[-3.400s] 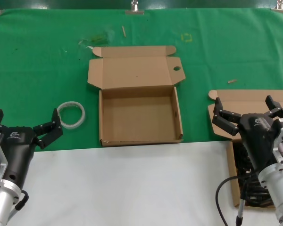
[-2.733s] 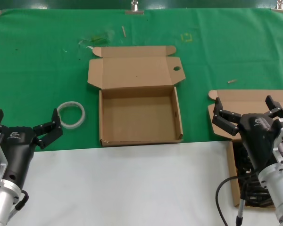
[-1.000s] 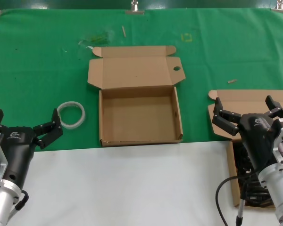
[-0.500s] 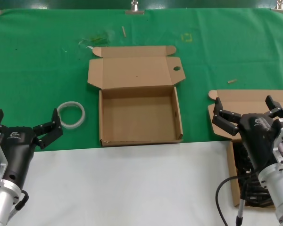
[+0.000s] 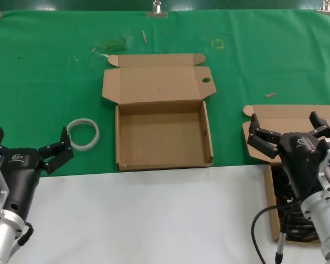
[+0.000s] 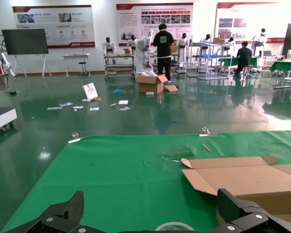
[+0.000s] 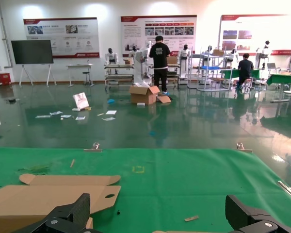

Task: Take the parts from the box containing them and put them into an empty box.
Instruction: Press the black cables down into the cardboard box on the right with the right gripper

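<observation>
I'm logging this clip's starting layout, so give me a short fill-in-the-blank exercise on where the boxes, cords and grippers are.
1. The middle box with the hole in its lid holds ____.
2. The black cords lie in the box under the ____ gripper.
3. The white ring lies on the ____ cloth, near the left gripper.
4. Both grippers have their fingers ____.

Missing words: nothing; right; green; open
</observation>
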You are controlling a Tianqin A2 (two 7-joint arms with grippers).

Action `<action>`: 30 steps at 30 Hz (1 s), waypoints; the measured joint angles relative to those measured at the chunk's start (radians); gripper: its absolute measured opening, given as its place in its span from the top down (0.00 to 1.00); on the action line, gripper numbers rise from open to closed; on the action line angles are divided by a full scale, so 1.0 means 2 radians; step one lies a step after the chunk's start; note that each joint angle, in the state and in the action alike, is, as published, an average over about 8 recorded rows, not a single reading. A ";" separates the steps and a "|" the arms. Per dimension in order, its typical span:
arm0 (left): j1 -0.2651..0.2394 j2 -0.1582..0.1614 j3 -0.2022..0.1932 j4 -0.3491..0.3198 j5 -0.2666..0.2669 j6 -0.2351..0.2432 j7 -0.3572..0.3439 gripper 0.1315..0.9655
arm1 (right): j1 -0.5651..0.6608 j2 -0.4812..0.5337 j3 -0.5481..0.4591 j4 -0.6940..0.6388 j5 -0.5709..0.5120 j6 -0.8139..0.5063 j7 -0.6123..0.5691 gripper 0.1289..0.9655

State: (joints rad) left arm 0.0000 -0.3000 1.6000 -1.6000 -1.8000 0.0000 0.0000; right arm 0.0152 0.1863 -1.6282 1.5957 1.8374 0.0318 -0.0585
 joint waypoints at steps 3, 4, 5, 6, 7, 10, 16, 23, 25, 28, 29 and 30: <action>0.000 0.000 0.000 0.000 0.000 0.000 0.000 0.00 | -0.007 0.000 -0.022 0.011 0.031 0.037 -0.029 0.00; 0.000 0.000 0.000 0.000 0.000 0.000 0.000 0.00 | -0.010 0.000 -0.032 0.017 0.047 0.055 -0.046 0.00; 0.000 0.000 0.000 0.000 0.000 0.000 0.000 0.00 | -0.014 0.000 -0.044 0.023 0.066 0.077 -0.065 0.00; 0.000 0.000 0.000 0.000 0.000 0.000 0.000 0.00 | -0.018 0.000 -0.057 0.030 0.086 0.100 -0.086 0.00; 0.000 0.000 0.000 0.000 0.000 0.000 0.000 0.00 | -0.023 0.000 -0.070 0.038 0.108 0.125 -0.109 0.00; 0.000 0.000 0.000 0.000 0.000 0.000 0.000 0.00 | -0.035 -0.001 -0.095 0.057 0.163 0.189 -0.175 0.00; 0.000 0.000 0.000 0.000 0.000 0.000 0.000 0.00 | -0.063 -0.002 -0.108 0.094 0.226 0.314 -0.303 0.00; 0.000 0.000 0.000 0.000 0.000 0.000 0.000 0.00 | -0.077 -0.002 -0.104 0.130 0.260 0.469 -0.459 0.00; 0.000 0.000 0.000 0.000 0.000 0.000 0.000 0.00 | -0.070 -0.002 -0.105 0.137 0.268 0.513 -0.504 0.00; 0.000 0.000 0.000 0.000 0.000 0.000 0.000 0.00 | -0.051 -0.002 -0.104 0.141 0.280 0.567 -0.569 0.00; 0.000 0.000 0.000 0.000 0.000 0.000 0.000 0.00 | -0.044 -0.002 -0.103 0.141 0.283 0.582 -0.591 0.00; 0.000 0.000 0.000 0.000 0.000 0.000 0.000 0.00 | -0.035 -0.002 -0.102 0.140 0.287 0.594 -0.612 0.00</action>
State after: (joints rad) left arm 0.0000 -0.3000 1.6000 -1.6000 -1.7999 0.0000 0.0000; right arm -0.0547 0.1824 -1.8323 1.8751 2.4112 1.2190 -1.2823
